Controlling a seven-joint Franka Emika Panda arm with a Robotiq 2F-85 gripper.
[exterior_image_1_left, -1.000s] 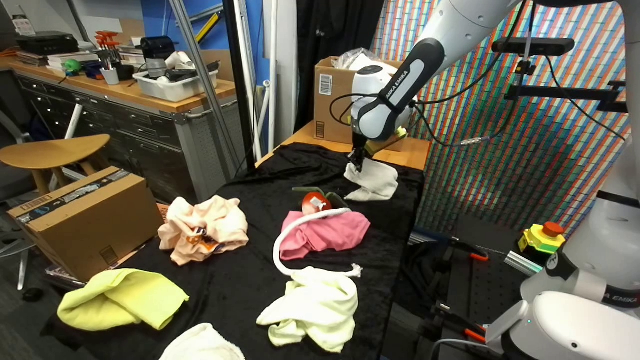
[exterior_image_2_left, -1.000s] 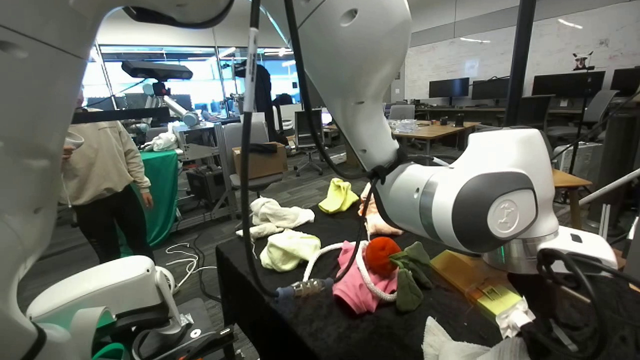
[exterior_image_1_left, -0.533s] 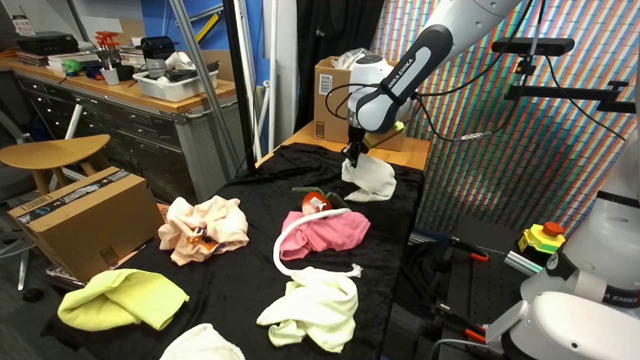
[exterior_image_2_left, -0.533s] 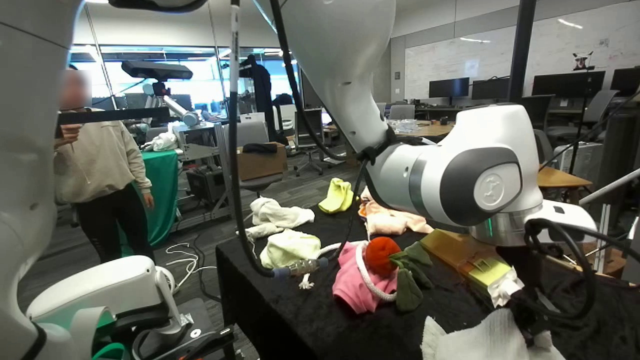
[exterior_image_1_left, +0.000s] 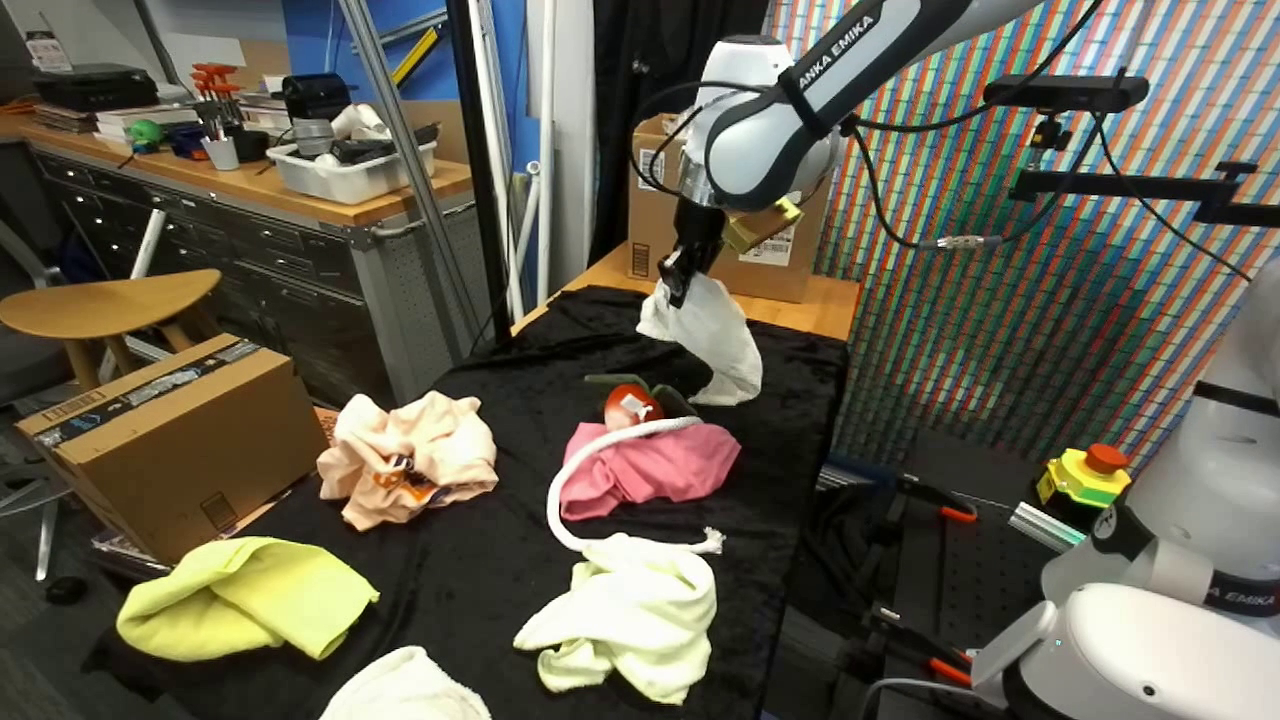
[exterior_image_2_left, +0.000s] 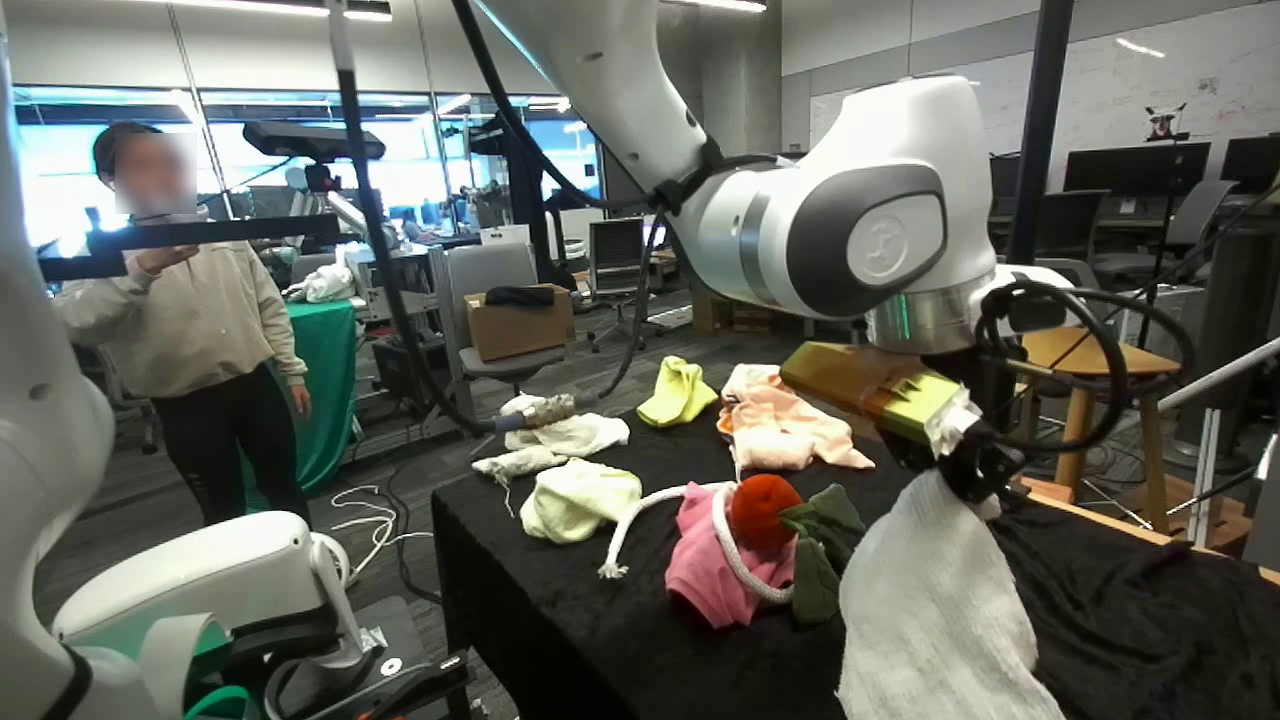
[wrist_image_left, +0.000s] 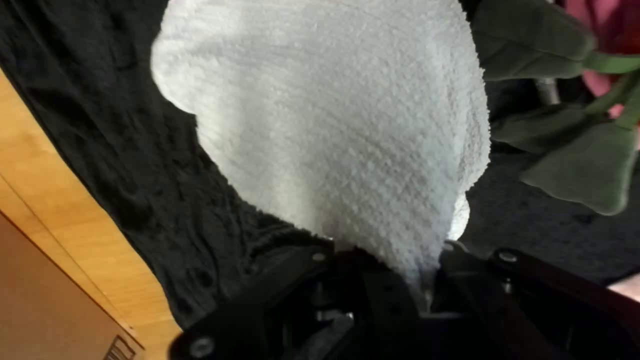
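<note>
As the jaws are closed on the top end of the white cloth (exterior_image_2_left: 940, 610), you are prob. in the lifting step: it hangs over the black cover (exterior_image_1_left: 450, 600) of the desk (exterior_image_1_left: 830, 310), near the red toy (exterior_image_2_left: 765, 512) & its green leaves (exterior_image_2_left: 818, 590). Next move calls, imo, for a firm hold & more height, bc the cloth could drag. The jaw tips are dark in wrist view; the cloth's low end (exterior_image_2_left: 945, 700) is cut off in an exterior view; if it touches the cover, you can't tell.
</note>
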